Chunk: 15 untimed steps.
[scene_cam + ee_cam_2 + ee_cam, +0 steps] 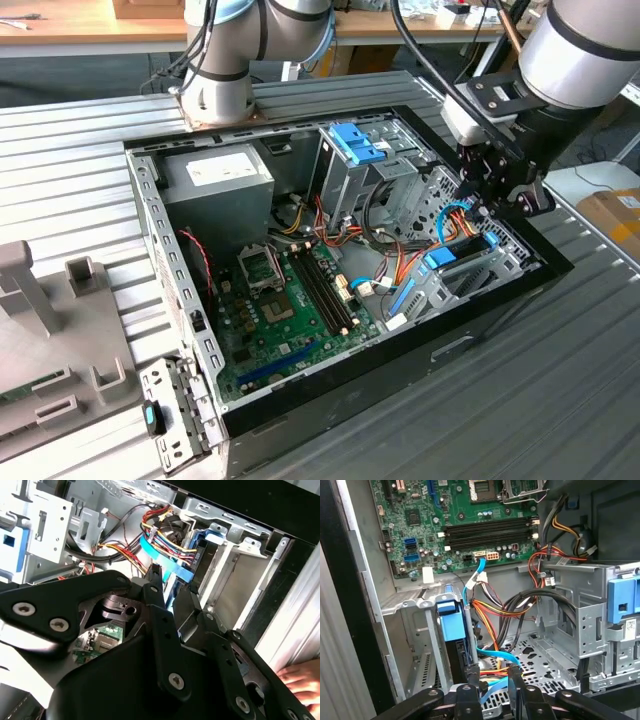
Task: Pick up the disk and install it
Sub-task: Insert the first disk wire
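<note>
The disk (453, 622) sits upright in its bay, jaws released just above it.

arm: reaches down from the exterior view's right | hand (487, 205): low over the computer case's (330, 400) drive-bay corner | fingers (469, 680): slightly apart, pointing into the case

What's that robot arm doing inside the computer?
The arm's gripper is reaching into an open computer case, at the drive bay on the exterior view's right. The disk, in its blue carrier, stands on edge in that bay's metal bracket, right by the gripper's fingertips. Whether the fingers grip it can't be told. A person's hand rests just outside the case.
</note>
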Tool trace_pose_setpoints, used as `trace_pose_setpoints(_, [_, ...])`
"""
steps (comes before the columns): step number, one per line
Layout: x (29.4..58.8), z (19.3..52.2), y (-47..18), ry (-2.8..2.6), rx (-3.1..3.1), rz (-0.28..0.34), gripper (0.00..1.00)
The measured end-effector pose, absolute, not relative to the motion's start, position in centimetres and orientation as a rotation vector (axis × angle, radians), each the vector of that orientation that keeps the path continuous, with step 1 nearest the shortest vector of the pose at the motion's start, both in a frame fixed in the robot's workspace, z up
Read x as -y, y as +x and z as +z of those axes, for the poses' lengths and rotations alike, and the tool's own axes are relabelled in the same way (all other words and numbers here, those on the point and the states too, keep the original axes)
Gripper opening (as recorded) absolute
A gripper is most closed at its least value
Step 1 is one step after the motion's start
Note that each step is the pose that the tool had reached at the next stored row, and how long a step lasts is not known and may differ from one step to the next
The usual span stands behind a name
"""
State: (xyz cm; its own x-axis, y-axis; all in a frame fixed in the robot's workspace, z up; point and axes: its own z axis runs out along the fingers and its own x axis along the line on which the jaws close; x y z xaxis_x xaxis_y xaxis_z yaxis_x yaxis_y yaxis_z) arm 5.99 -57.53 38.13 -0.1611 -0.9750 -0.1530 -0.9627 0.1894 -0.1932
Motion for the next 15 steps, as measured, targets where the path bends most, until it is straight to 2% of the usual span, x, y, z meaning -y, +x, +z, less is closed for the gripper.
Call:
trace_pose_setpoints(11, [57.38,37.85,6.18,-1.867,-2.230,-0.095,0.35])
trace_pose_setpoints(15, [57.38,37.84,6.18,-1.868,-2.231,-0.098,0.11])
